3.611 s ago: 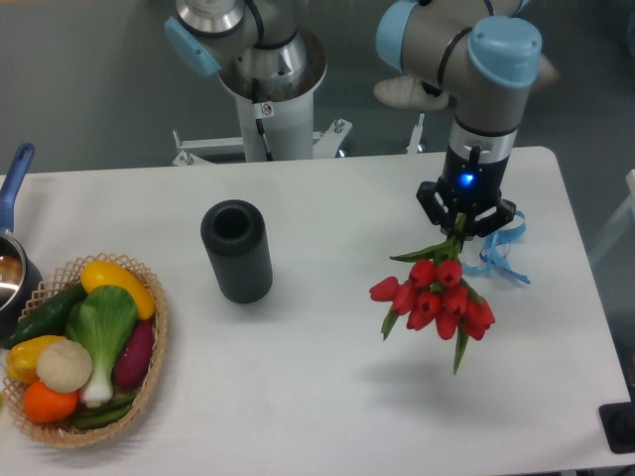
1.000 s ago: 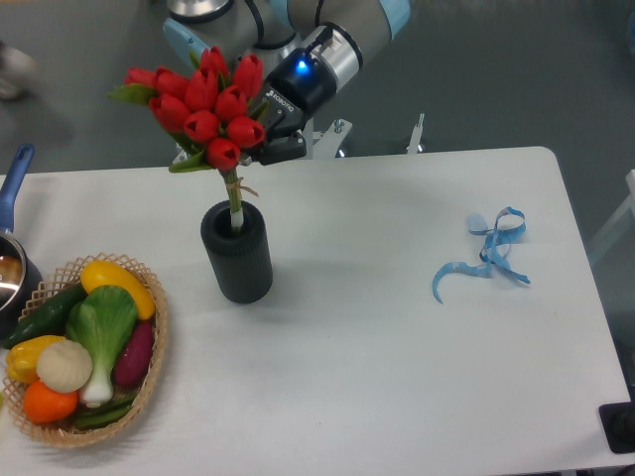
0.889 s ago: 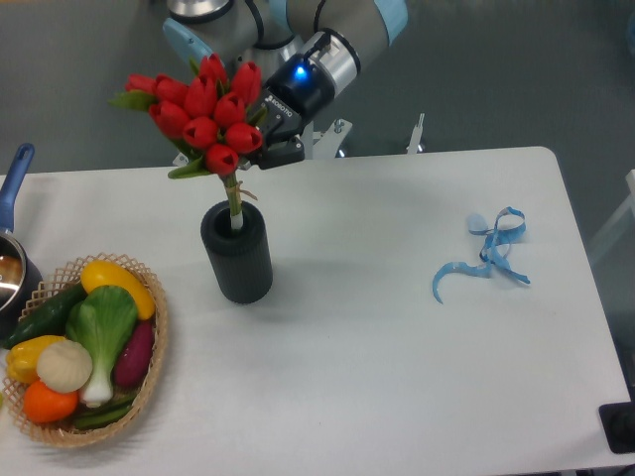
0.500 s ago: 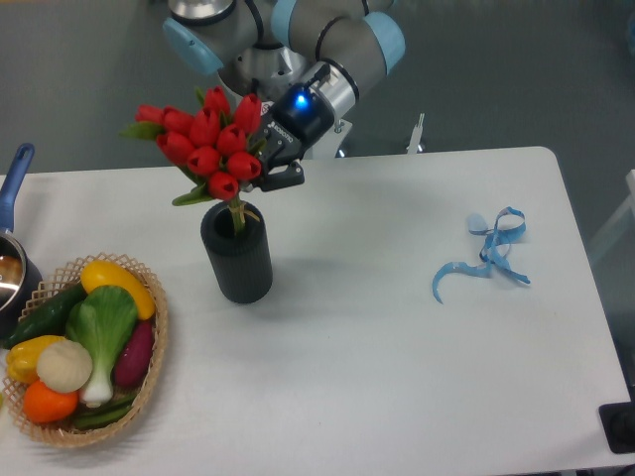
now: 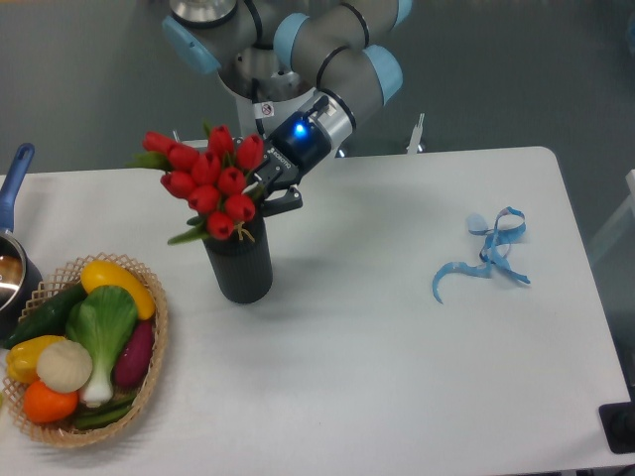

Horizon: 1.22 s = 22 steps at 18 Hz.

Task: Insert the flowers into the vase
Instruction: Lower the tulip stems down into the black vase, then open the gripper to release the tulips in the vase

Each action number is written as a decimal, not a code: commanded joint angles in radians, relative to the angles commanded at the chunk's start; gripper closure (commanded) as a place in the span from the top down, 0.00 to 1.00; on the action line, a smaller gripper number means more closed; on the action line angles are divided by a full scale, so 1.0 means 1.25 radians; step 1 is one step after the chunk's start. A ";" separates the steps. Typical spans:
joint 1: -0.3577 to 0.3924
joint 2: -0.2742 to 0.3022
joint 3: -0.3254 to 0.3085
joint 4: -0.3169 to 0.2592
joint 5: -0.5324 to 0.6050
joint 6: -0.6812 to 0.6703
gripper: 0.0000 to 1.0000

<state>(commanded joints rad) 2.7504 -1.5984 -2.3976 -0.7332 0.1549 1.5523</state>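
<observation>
The flowers (image 5: 206, 183), a bunch of red tulips with green leaves, stand with their stems down inside the vase (image 5: 239, 268), a dark ribbed cylinder at the table's left centre. The blooms sit right over the vase's mouth and hide it. My gripper (image 5: 266, 198) comes in from the upper right and is starting to open around the bunch just behind the blooms, at the vase's rim. Its fingertips are mostly hidden by the tulips.
A woven basket (image 5: 149, 337) of vegetables sits at the front left, close to the vase. A pot with a blue handle (image 5: 15, 178) is at the left edge. A curly light-blue ribbon (image 5: 486, 256) lies on the table at the right.
The gripper has lowered the bunch: the stems, bare above the vase a second ago, have sunk inside, and the blooms now rest at the mouth. Earlier still, the bunch hung over the table's right side.
</observation>
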 joint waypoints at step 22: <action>0.037 0.018 0.000 -0.004 0.004 -0.005 1.00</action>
<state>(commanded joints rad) 2.7964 -1.5754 -2.3976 -0.7378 0.1595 1.5463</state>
